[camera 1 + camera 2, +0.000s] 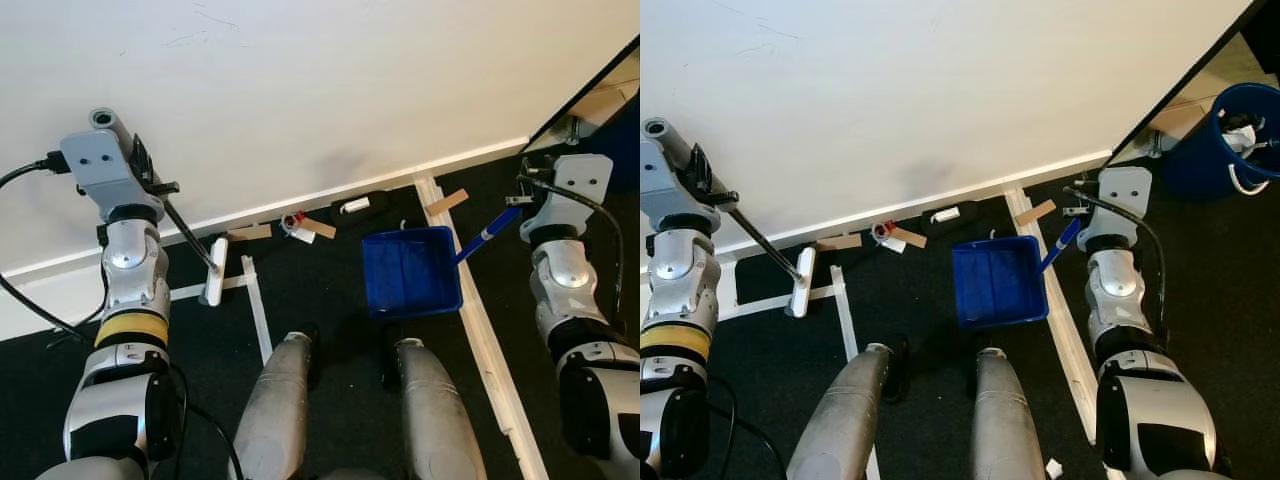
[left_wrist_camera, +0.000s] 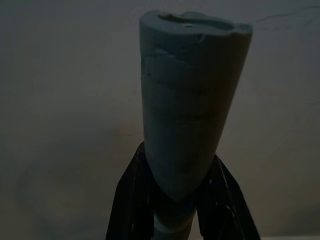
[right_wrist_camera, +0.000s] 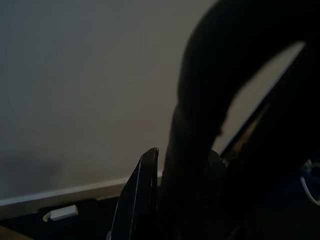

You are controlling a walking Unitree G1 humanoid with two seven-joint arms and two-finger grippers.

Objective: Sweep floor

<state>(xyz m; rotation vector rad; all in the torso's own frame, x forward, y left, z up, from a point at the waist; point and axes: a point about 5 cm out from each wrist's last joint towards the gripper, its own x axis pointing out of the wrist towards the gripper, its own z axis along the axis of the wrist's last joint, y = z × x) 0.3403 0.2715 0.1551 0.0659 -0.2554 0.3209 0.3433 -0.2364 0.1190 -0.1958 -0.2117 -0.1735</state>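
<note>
Left gripper raised at the robot's left, near the white wall; its two black fingers are clamped on the grey handle end of the broom. The handle juts out past the fingers toward the wall in the left wrist view. From the gripper the broom's thin dark shaft slants down and to the robot's right, ending in a white head resting on the dark floor, beside a white tape line. Long axis: diagonal, grip high, head low and forward. Right gripper is up at the robot's right, at the top of the dustpan's blue handle; the right wrist view is too dark to judge the fingers, so whether they are closed on it I cannot tell. Dustpan sits flat on the floor ahead of the right foot, its handle rising up and to the right toward the gripper, across a white floor strip. Litter along the baseboard, between broom head and dustpan: tan card pieces, a small red-and-white item, a white piece. Another tan piece lies past the dustpan. Blue bucket stands to the far right.
</note>
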